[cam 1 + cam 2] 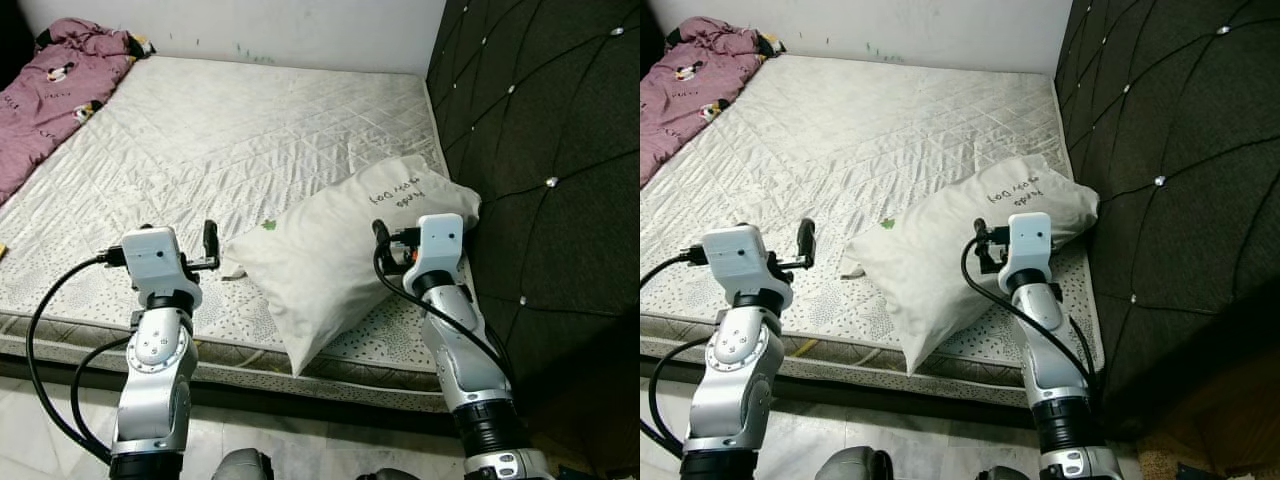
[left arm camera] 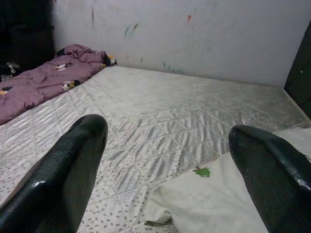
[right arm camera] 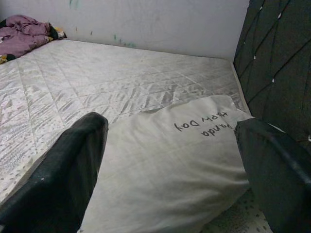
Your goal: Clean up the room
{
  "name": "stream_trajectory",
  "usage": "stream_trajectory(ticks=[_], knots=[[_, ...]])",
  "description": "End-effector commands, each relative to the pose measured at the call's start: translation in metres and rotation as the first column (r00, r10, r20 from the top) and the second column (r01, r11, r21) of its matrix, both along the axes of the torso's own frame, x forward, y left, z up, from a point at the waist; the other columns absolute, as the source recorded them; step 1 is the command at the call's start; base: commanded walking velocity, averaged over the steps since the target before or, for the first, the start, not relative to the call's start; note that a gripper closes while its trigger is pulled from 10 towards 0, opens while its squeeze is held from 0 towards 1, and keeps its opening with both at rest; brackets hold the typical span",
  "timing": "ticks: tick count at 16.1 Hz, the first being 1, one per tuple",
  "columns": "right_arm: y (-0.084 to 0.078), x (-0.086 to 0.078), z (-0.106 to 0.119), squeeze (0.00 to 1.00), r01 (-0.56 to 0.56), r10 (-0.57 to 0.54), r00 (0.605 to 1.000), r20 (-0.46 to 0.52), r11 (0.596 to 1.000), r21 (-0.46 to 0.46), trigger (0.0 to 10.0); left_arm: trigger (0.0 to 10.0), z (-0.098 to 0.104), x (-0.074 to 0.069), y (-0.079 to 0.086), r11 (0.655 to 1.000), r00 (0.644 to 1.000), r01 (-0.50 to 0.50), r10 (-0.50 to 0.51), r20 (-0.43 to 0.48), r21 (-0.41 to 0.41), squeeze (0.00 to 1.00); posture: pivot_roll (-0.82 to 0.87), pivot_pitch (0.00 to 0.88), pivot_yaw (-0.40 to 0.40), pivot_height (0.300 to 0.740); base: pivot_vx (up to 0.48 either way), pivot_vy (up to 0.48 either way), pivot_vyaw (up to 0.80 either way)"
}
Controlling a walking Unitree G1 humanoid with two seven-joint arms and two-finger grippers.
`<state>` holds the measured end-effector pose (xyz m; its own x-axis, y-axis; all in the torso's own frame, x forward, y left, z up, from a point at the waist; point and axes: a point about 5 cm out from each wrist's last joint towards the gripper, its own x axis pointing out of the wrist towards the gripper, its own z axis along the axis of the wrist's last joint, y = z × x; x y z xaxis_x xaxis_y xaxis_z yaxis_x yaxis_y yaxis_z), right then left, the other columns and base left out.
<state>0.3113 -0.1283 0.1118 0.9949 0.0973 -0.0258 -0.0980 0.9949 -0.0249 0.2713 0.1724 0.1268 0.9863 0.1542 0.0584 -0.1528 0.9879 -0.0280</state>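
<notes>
A white pillow [image 1: 330, 260] with handwriting and a small green tree mark lies on the bare quilted mattress [image 1: 230, 130], close to the dark headboard. One of its corners pokes over the mattress's near edge. My left gripper [image 1: 208, 245] hovers open over the mattress just left of the pillow, whose corner [image 2: 209, 204] lies below its fingers. On the pillow's right side my right gripper [image 1: 384, 243] is held open, its fingers [image 3: 73, 160] spread above the pillow [image 3: 165, 174] and holding nothing.
A crumpled purple blanket [image 1: 55, 85] with cartoon prints lies at the mattress's far left corner. The black tufted headboard [image 1: 540, 150] stands along the right side. A white wall [image 1: 250, 25] closes the far end. Pale floor [image 1: 40, 430] runs along the near bed edge.
</notes>
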Motion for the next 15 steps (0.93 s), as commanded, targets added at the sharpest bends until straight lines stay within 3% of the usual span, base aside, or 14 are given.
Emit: stream_trajectory(ticks=[1, 15], knots=[[0.0014, 0.0012, 0.0004, 0.00, -0.008, 0.008, 1.000, -0.001, 1.000, 0.007, 10.0, 10.0, -0.0001, -0.0004, 0.0010, 1.000, 1.000, -0.001, 0.001, 0.000, 0.000, 0.00, 0.05, 0.042, -0.007, 0.740, 0.000, 0.000, 0.00], [0.0067, 0.0016, -0.0020, 0.00, -0.066, 0.066, 0.998, -0.006, 0.998, -0.002, 10.0, 10.0, -0.0017, -0.0014, 0.0009, 1.000, 1.000, -0.023, 0.023, 0.000, 0.007, 0.00, 0.05, 0.030, -0.023, 0.740, 0.000, 0.000, 0.00]])
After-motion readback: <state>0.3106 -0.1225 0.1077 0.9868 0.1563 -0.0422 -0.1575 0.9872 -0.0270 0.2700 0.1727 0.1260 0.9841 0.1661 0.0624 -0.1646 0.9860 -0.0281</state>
